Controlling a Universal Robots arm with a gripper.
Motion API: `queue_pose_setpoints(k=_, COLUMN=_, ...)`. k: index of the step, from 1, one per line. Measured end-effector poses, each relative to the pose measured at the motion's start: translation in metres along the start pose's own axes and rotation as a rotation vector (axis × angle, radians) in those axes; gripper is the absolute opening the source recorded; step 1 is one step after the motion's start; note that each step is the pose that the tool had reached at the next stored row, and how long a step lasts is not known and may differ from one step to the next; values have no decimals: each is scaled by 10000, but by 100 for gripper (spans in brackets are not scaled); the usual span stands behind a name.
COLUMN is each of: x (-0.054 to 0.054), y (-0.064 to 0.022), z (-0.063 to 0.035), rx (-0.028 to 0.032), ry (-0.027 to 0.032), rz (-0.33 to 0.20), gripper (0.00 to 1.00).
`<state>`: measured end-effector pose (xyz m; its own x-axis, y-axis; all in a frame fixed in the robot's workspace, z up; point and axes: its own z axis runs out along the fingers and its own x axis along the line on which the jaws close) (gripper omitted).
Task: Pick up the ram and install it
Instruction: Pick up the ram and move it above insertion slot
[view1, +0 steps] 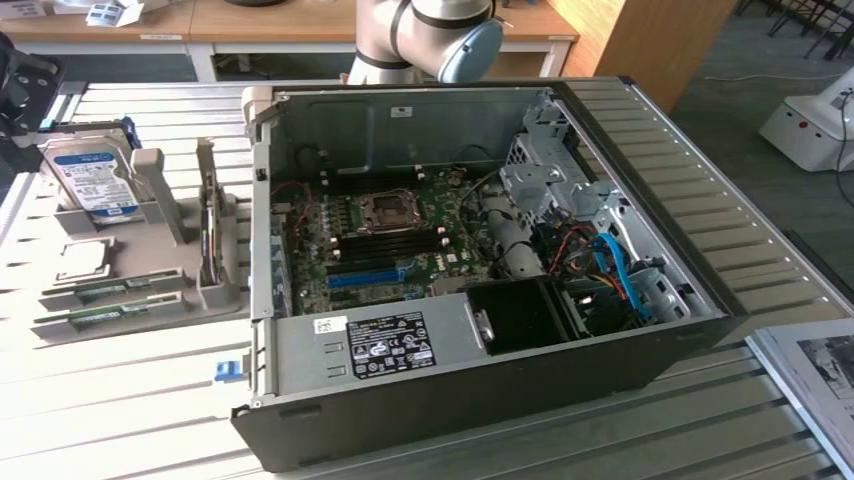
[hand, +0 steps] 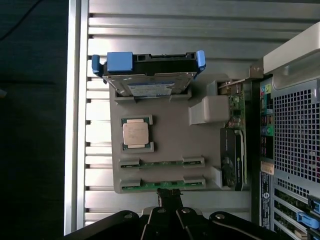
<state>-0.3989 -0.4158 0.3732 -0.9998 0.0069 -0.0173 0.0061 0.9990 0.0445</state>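
Two slim green sticks lie side by side in a grey holder (hand: 170, 135). The ram (hand: 161, 184) is the one nearest my gripper (hand: 170, 194), and a similar stick (hand: 161, 163) lies just beyond it. In the exterior view they sit at the holder's front, the ram (view1: 94, 318) and the other stick (view1: 100, 290). My gripper hangs above the holder's near edge with its fingers shut on nothing, well clear of the ram. The open computer case (view1: 694, 300) shows the motherboard with its black memory slots (view1: 394, 240).
The holder also carries a hard drive with blue brackets (hand: 150, 75), a processor chip (hand: 136, 133) and an upright graphics card (hand: 232, 160). The case's rear panel (hand: 295, 125) stands right beside the holder. Everything rests on a slatted metal table (view1: 134, 420). The arm's joint (view1: 427, 35) rises behind the case.
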Motion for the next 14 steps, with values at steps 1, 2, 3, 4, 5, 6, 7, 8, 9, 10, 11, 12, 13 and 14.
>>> queue_pose_setpoints(k=1, x=0, y=0, z=0, rx=-2, ry=4, rz=-86, gripper=10)
queue_pose_setpoints(k=2, x=0, y=0, z=0, rx=-3, ry=8, rz=-177, gripper=10)
queue_pose_setpoints(k=3, x=0, y=0, z=0, rx=-5, ry=12, rz=-279, gripper=10)
queue_pose_setpoints(k=4, x=0, y=0, z=0, rx=-7, ry=18, rz=-387, gripper=10)
queue_pose_setpoints(k=5, x=-1, y=0, z=0, rx=-9, ry=23, rz=-497, gripper=10)
queue_pose_setpoints(k=6, x=0, y=0, z=0, rx=-11, ry=29, rz=-609, gripper=10)
queue_pose_setpoints(k=7, x=0, y=0, z=1, rx=-13, ry=34, rz=-719, gripper=10)
queue_pose_setpoints(k=8, x=0, y=0, z=0, rx=-14, ry=42, rz=-834, gripper=10)
queue_pose_setpoints(k=9, x=-1, y=0, z=1, rx=-16, ry=47, rz=-943, gripper=10)
queue_pose_setpoints(k=10, x=-1, y=0, z=1, rx=-18, ry=54, rz=-1052, gripper=10)
queue_pose_setpoints(k=11, x=0, y=0, z=1, rx=-21, ry=61, rz=-1167, gripper=10)
queue_pose_setpoints(k=12, x=0, y=0, z=1, rx=-22, ry=68, rz=-1283, gripper=10)
queue_pose_setpoints(k=13, x=0, y=0, z=1, rx=-24, ry=73, rz=-1389, gripper=10)
queue_pose_setpoints(k=14, x=0, y=0, z=1, rx=-27, ry=78, rz=-1500, gripper=10)
